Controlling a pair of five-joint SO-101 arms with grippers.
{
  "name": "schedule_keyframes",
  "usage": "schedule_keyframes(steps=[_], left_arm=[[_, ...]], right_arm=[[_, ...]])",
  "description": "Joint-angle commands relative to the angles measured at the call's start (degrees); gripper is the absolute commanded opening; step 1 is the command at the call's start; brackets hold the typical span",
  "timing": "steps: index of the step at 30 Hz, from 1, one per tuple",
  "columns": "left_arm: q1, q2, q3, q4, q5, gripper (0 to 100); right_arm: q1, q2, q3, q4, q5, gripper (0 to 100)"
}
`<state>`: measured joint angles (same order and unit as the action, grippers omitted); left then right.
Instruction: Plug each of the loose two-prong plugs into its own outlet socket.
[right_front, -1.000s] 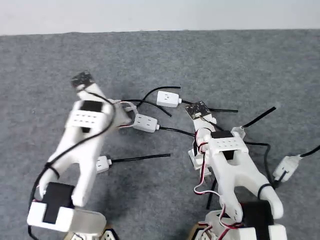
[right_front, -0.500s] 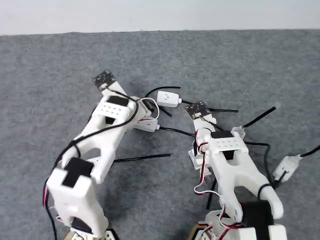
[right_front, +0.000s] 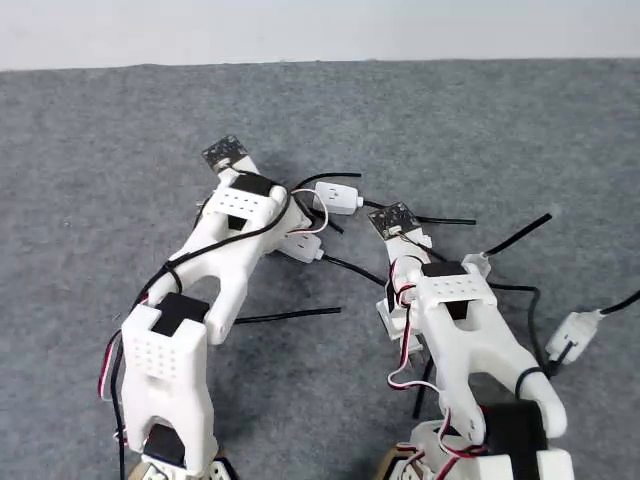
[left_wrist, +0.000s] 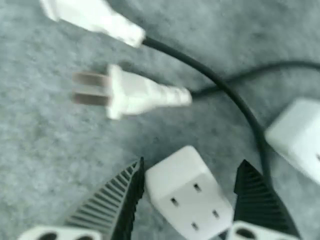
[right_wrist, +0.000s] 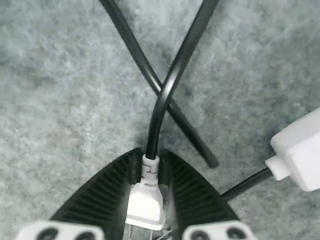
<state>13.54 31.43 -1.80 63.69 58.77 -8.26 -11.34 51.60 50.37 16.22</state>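
Observation:
My left gripper (left_wrist: 192, 167) is open, with a white outlet socket (left_wrist: 187, 195) standing between its black fingers. Just beyond it a loose two-prong plug (left_wrist: 135, 95) lies on the carpet, prongs pointing away from its black cable. In the high view this arm reaches over that socket (right_front: 303, 247), and a second socket (right_front: 337, 197) lies a little farther back. My right gripper (right_wrist: 150, 155) is shut on a white plug (right_wrist: 146, 200) whose black cable runs out between the fingertips. From above, that gripper (right_front: 393, 312) sits low under the right arm.
Black cables (right_wrist: 150, 80) cross on the grey carpet just ahead of the right gripper. A white connector body (right_wrist: 300, 155) lies beside them. Another white outlet socket lies at the far right. One straight cable (right_front: 290, 315) runs between the arms.
The left arm has swung right and stretched forward, bringing its gripper down over the nearer socket. The right arm has not moved.

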Motion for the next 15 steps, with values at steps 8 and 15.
schedule_keyframes(steps=[8,15], left_arm=[[7.5,-0.4,-2.7,2.0,-17.8,1],[12.6,-0.4,-2.4,11.0,-30.9,1]], right_arm=[[0.6,-2.5,0.0,-0.2,0.7,0.8],[1.0,-2.5,0.0,-0.2,0.4,0.8]])
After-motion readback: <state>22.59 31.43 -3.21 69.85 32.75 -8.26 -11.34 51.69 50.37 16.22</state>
